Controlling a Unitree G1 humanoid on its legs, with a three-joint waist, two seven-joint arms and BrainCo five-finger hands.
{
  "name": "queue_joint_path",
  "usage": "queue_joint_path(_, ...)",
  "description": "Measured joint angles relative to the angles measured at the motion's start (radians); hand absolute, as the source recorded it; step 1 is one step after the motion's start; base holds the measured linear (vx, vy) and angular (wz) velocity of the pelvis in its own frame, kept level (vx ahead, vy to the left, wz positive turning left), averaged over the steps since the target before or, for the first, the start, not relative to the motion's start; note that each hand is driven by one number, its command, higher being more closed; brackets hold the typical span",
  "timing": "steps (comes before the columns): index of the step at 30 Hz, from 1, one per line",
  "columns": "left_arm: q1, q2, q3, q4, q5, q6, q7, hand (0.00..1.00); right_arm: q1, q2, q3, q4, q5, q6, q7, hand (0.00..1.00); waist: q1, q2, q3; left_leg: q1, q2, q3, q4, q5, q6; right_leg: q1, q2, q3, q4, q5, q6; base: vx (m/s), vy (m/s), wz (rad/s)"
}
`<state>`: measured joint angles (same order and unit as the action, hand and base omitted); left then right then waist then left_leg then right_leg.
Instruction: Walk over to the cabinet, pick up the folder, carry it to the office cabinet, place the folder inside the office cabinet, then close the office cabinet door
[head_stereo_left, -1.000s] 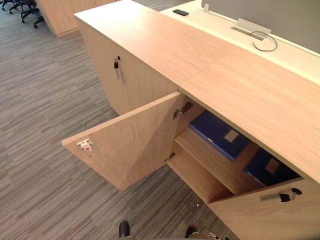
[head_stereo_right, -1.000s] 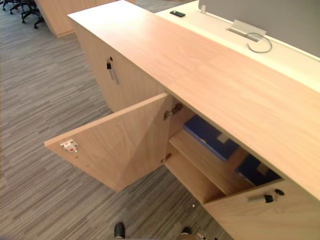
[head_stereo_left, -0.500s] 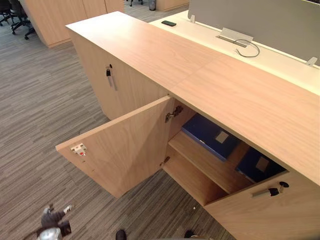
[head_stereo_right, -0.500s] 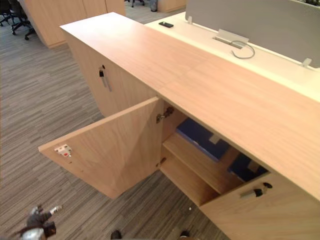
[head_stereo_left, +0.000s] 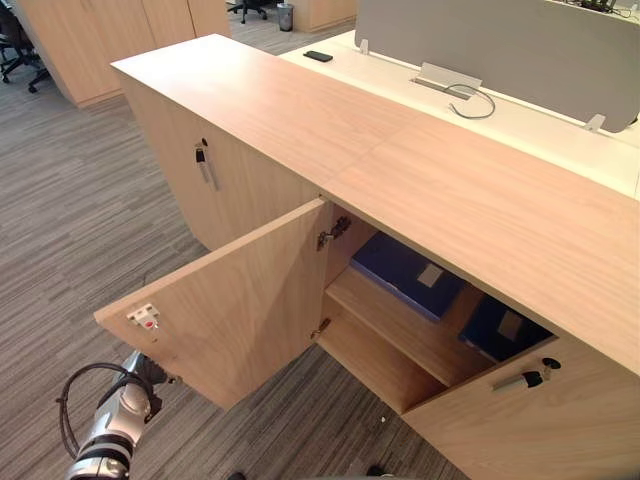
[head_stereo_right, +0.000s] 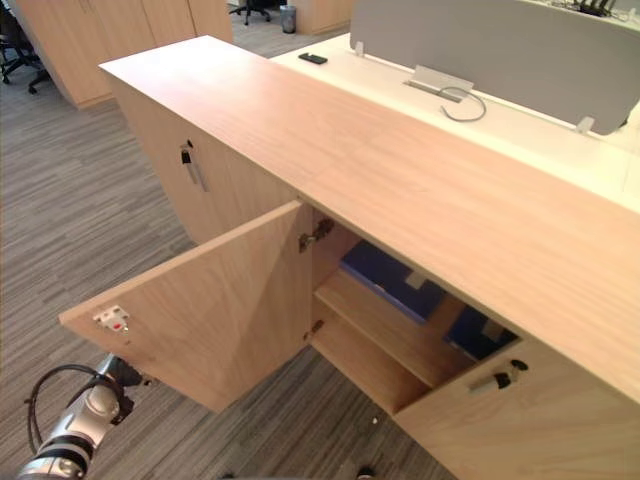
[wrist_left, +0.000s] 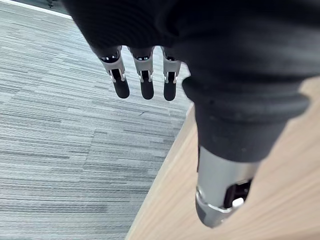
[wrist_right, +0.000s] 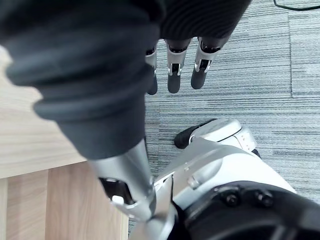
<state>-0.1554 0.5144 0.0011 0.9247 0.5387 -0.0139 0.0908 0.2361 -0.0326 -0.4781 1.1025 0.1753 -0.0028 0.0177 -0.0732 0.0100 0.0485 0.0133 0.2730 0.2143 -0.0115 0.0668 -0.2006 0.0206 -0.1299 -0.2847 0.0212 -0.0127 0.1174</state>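
Lying on the shelf (head_stereo_left: 400, 325), the folder (head_stereo_left: 405, 272) is far from the left fingers (wrist_left: 146, 85).

Blue folders in the open office cabinet (head_stereo_left: 420, 170)
One dark blue folder (head_stereo_left: 405, 273) with a pale label lies flat at the shelf's (head_stereo_left: 395, 322) left end, a second folder (head_stereo_left: 503, 328) lies at its right, and the door (head_stereo_left: 240, 305) stands swung wide.

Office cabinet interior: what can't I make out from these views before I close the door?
- Left blue folder: eye views, far end hidden under the cabinet top.
- Right blue folder: mostly hidden by that top and the right door.
- Left robot hand: eye views, hidden behind the open door's edge; contact unclear.
- Dark item on the desk: too small to identify.
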Motion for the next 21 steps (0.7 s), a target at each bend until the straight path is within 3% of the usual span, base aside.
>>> queue_joint_path(9,0.000,-0.006,-0.143,0.024,0.020,0.035,0.018,0.00,0.006,0.001,-0.001,0.004,-0.004,-0.001,-0.021,0.00,0.008,-0.003,-0.024,-0.035,0.016,-0.008,0.037,-0.009,-0.006,-0.017,0.011,-0.002,0.001,0.006,-0.009,-0.04,0.005,0.00)
queue_joint_path(14,0.118,0.037,-0.271,-0.167,0.008,0.047,0.012,0.00,0.013,0.009,-0.014,0.004,-0.017,-0.001,-0.022,0.00,0.016,-0.004,-0.033,-0.059,0.016,-0.020,0.053,-0.009,-0.006,-0.026,0.009,-0.008,0.002,0.012,-0.010,-0.04,0.014,0.04)
queue_joint_path(19,0.316,0.049,-0.416,-0.448,-0.214,0.019,-0.134,0.00,0.014,0.016,-0.053,0.010,-0.059,-0.001,-0.020,0.00,0.033,-0.006,-0.053,-0.072,0.018,-0.023,0.065,-0.012,-0.004,-0.032,0.008,-0.008,0.003,0.017,-0.005,-0.01,0.004,0.00)
queue_joint_path(21,0.360,0.032,-0.529,-0.527,-0.352,0.004,-0.189,0.00,0.013,0.016,-0.058,0.010,-0.076,-0.001,-0.018,0.00,0.032,-0.006,-0.062,-0.085,0.025,-0.020,0.073,-0.014,-0.003,-0.038,0.013,0.000,0.001,0.024,-0.003,-0.05,0.005,-0.08)
